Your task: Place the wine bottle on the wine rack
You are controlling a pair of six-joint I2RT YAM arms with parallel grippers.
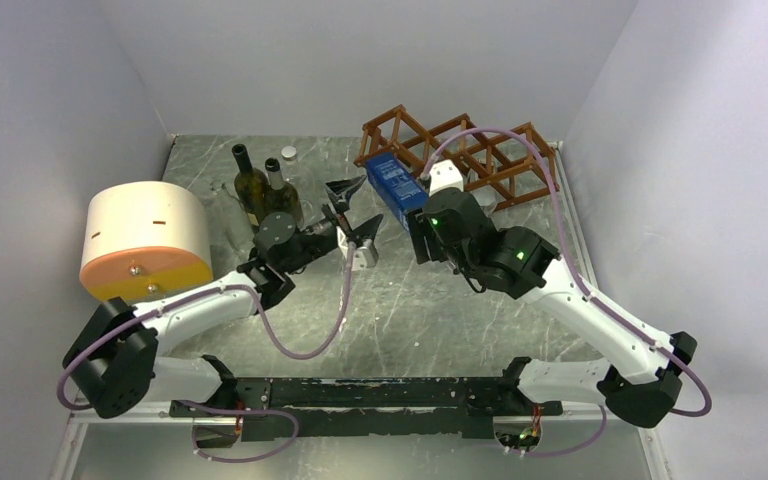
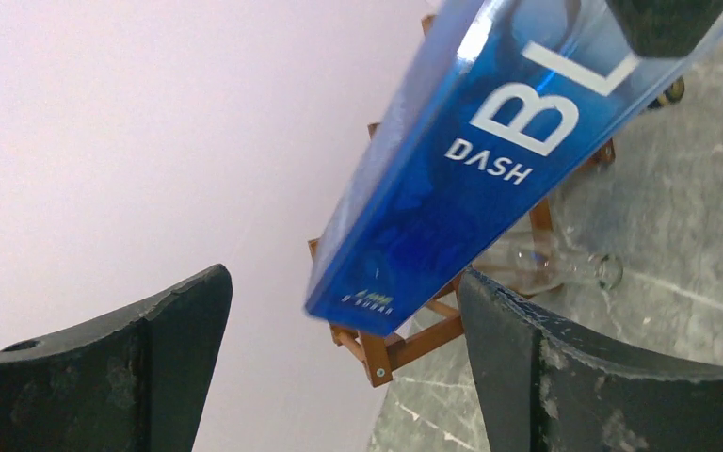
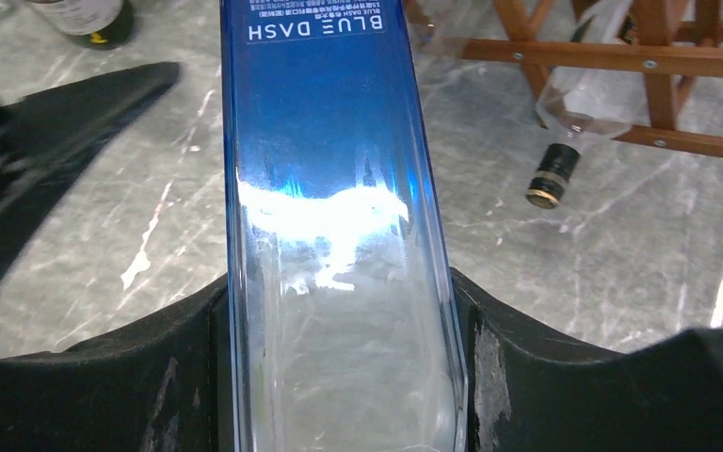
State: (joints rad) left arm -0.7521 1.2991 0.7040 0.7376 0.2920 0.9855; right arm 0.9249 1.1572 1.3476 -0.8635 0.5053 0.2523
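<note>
Right wrist view: the blue square glass bottle (image 3: 339, 235), probably heavy, slick and breakable, is mid-frame, clamped on its flat sides by the right claw (image 3: 339, 320), short of the reddish-brown wooden lattice rack (image 3: 612, 56) upper right; left claw (image 1: 352, 212) gapes empty.

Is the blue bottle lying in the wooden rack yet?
No, the blue bottle sits clamped in the right gripper, short of the wine rack.

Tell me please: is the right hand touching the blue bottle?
Touching. The right wrist view shows both fingers of the right hand pressed against the sides of the blue bottle.
</note>
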